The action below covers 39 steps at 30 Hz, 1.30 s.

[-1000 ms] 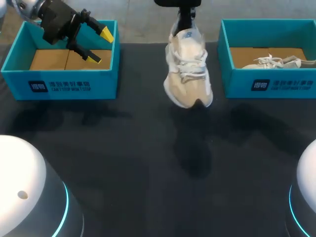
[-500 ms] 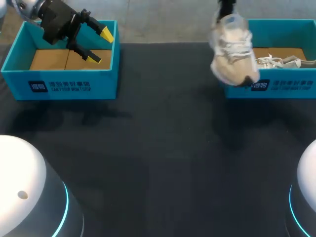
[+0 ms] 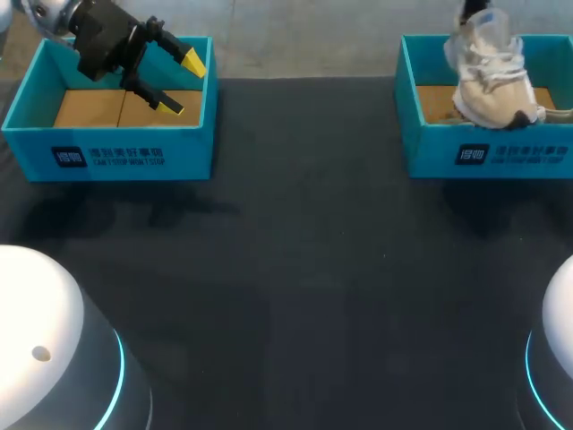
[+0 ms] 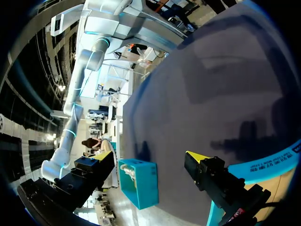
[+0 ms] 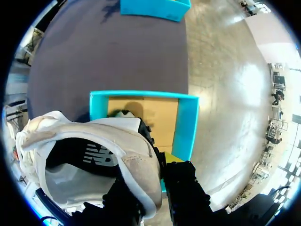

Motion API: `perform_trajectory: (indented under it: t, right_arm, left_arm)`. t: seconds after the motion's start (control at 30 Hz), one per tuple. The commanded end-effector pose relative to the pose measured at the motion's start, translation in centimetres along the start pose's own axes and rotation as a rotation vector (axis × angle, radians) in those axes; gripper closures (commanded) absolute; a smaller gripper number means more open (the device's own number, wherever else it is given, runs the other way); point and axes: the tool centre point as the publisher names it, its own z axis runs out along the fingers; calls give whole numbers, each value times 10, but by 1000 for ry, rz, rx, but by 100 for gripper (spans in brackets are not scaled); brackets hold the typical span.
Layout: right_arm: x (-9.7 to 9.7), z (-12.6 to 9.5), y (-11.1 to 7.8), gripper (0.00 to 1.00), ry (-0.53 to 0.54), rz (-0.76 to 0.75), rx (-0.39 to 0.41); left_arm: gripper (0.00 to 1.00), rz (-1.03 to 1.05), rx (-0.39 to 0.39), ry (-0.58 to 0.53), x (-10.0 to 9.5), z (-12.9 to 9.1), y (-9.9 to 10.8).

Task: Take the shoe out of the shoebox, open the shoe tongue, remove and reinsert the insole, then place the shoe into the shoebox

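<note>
A white lace-up shoe hangs toe-down over the right teal shoebox. In the right wrist view my right gripper is shut on the heel collar of the shoe, one finger inside and one outside. The box's cardboard floor lies below it. A second pale shoe lies in that box, mostly hidden behind the held one. My left gripper hovers open and empty over the left teal shoebox. That gripper also shows in its own wrist view.
The left shoebox holds only its cardboard floor. Dark table cloth stretches between and in front of the two boxes. From the left wrist, the right shoebox sits far across the table.
My right arm has carried the shoe from above the table's middle to the right, until it hangs over the right shoebox. The left arm has stayed put.
</note>
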Motion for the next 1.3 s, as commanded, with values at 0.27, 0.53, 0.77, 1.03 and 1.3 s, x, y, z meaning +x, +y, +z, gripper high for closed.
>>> perform_trajectory:
  t: [0.27,0.53,0.77,1.03,1.3]
  right_arm:
    - [-19,5,-22,100,12,37,-8]
    - [-19,5,-22,100,12,37,-8]
    - [-19,5,-22,100,12,37,-8]
    - [-32,18,-64,100,14,73,20]
    - [-36,36,-119,100,39,118,11]
  left_arm:
    - [0,1,-1,3,0,0,0]
    - [0,1,-1,3,0,0,0]
    - [0,1,-1,3,0,0,0]
    - [0,1,-1,3,0,0,0]
    - [0,1,-1,3,0,0,0]
